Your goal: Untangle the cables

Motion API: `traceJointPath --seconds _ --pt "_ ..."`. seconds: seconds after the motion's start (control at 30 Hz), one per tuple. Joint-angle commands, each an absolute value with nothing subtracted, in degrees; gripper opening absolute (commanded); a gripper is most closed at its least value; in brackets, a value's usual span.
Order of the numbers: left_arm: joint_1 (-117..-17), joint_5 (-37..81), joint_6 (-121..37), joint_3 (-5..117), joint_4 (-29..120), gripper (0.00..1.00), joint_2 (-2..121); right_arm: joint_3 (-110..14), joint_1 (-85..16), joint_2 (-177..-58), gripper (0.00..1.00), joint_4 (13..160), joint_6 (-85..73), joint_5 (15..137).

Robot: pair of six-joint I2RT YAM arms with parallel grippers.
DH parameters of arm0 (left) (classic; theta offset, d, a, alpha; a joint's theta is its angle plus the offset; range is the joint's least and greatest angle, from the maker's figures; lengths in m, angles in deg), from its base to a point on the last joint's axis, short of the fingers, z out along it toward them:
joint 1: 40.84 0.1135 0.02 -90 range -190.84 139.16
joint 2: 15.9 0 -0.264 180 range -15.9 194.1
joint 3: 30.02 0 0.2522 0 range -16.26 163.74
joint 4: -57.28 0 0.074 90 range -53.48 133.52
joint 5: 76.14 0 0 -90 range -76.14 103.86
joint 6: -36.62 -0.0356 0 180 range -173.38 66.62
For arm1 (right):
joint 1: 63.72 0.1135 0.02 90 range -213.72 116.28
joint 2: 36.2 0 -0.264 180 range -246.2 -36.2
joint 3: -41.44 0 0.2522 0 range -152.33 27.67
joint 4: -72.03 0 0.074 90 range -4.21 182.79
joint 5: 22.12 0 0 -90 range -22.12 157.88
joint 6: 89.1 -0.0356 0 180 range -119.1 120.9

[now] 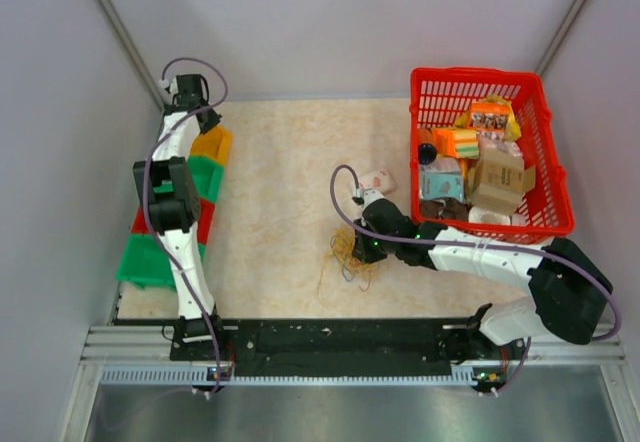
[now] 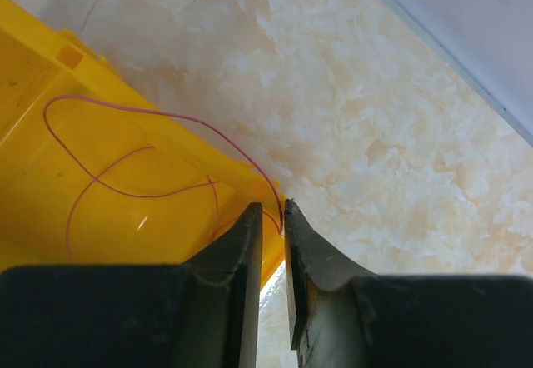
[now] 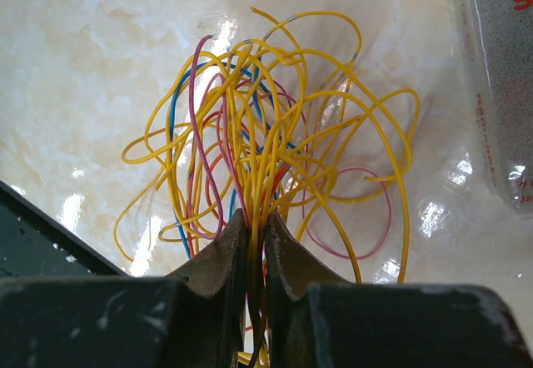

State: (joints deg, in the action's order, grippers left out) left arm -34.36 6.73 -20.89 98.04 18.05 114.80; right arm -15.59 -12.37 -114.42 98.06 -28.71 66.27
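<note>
Top camera overlooks the whole table (image 1: 280,162); wrist cameras look closely past left hand (image 2: 273,216) and right hand (image 3: 256,222)

White-and-black arms (image 1: 470,257) carry purple cables (image 1: 338,171) and dark scuffed fingers (image 3: 218,268)

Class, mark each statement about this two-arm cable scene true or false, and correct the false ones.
1. The right gripper is shut on the tangle of cables. True.
2. The red basket is empty. False: it holds boxes and packets.
3. A pink cable lies looped in the yellow bin. True.
4. The tangle sits inside the basket. False: it lies on the table, apart from the basket.
</note>
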Motion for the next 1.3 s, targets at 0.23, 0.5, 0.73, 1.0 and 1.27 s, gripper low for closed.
traceJointPath --seconds 0.23,0.5,0.73,1.0,1.27 --pt "-34.16 4.81 -23.76 97.83 20.23 0.00 113.31 -18.21 -13.01 -114.25 0.02 96.78 -28.81 66.21" --pt "-33.20 3.93 -23.06 86.94 26.99 0.00 102.60 -18.03 -13.01 -113.81 0.02 96.60 -28.90 66.30" --pt "-31.09 2.88 -21.92 81.47 27.97 0.00 99.50 -17.77 -12.92 -113.46 0.02 95.99 -29.25 67.00" --pt "-29.16 2.61 -18.05 81.12 23.75 0.00 101.52 -17.24 -12.92 -112.76 0.02 95.98 -29.25 66.47" --pt "-30.30 6.20 -16.47 76.32 19.25 0.53 88.64 -17.32 -13.18 -112.76 0.02 96.16 -28.37 65.95"
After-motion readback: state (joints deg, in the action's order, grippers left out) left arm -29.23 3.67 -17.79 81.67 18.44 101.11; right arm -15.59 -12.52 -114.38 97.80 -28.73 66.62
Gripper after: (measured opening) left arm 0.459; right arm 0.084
